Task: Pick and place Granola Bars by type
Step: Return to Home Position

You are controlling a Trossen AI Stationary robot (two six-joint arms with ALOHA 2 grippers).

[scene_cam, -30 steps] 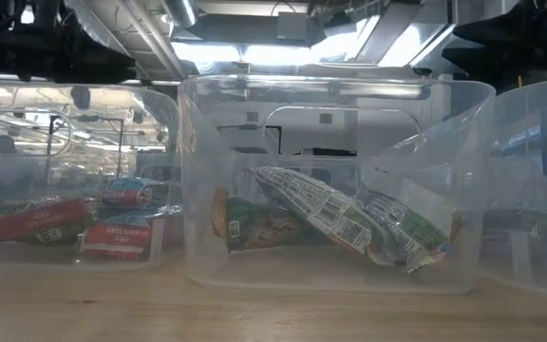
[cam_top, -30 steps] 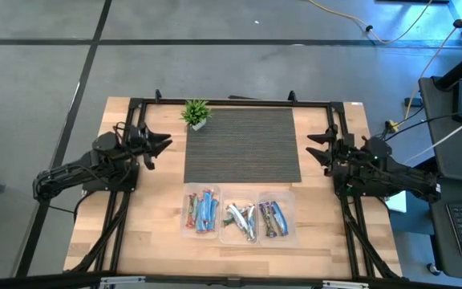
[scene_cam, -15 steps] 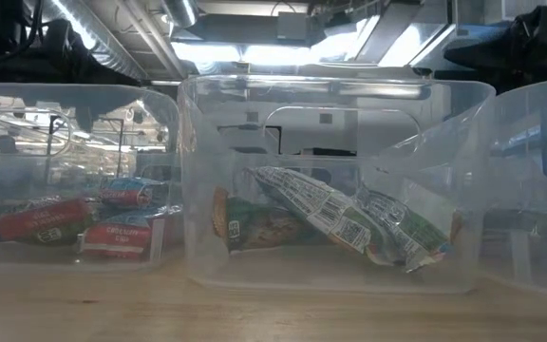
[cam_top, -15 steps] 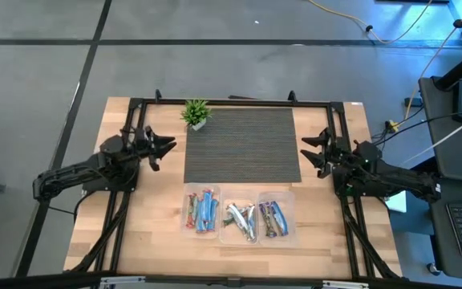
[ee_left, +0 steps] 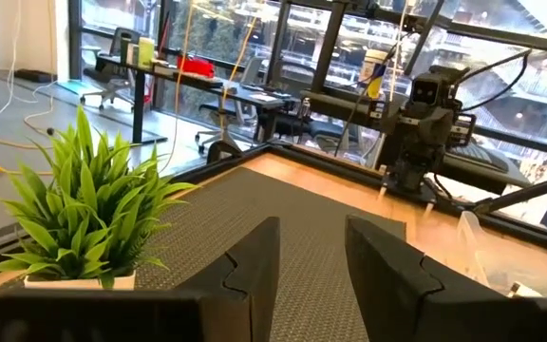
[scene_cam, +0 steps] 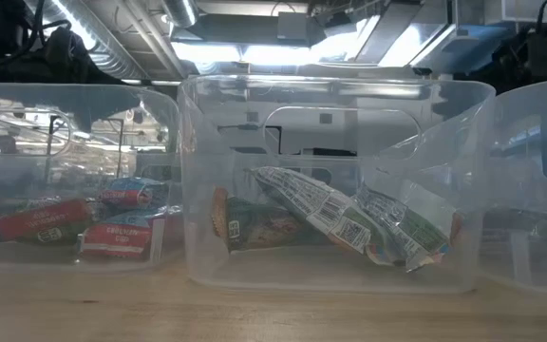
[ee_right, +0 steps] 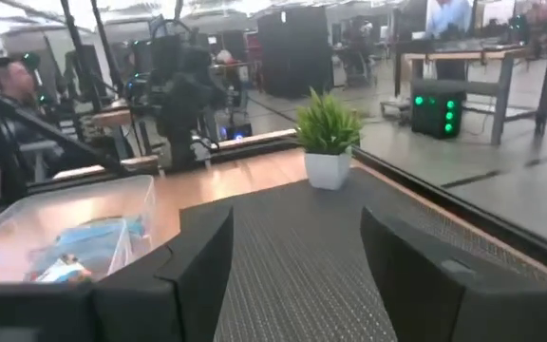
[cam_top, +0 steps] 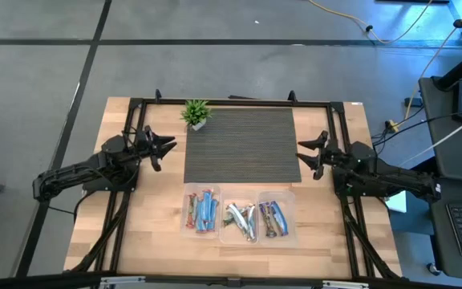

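Note:
The granola bars lie in three clear bins near the table's front edge. Red-brown and blue bars (cam_top: 201, 210) fill the left bin, silver-white bars (cam_top: 241, 220) the middle bin, blue and dark purple bars (cam_top: 274, 217) the right bin. The low view shows the red-brown bars (scene_cam: 41, 220) and the silver-white bars (scene_cam: 321, 214) resting on the bin floors. My left gripper (cam_top: 164, 147) is open and empty at the dark mat's left edge; its own view shows the fingers apart (ee_left: 311, 271). My right gripper (cam_top: 307, 155) is open and empty at the mat's right edge (ee_right: 297, 271).
A dark ribbed mat (cam_top: 243, 144) lies between the grippers. A small green potted plant (cam_top: 196, 113) stands at its far left corner. A black frame (cam_top: 231, 102) runs round the table. People show in the room beyond (ee_right: 8, 85).
My right gripper has moved slightly toward the mat, toward the table's left edge. The bars and bins have stayed still.

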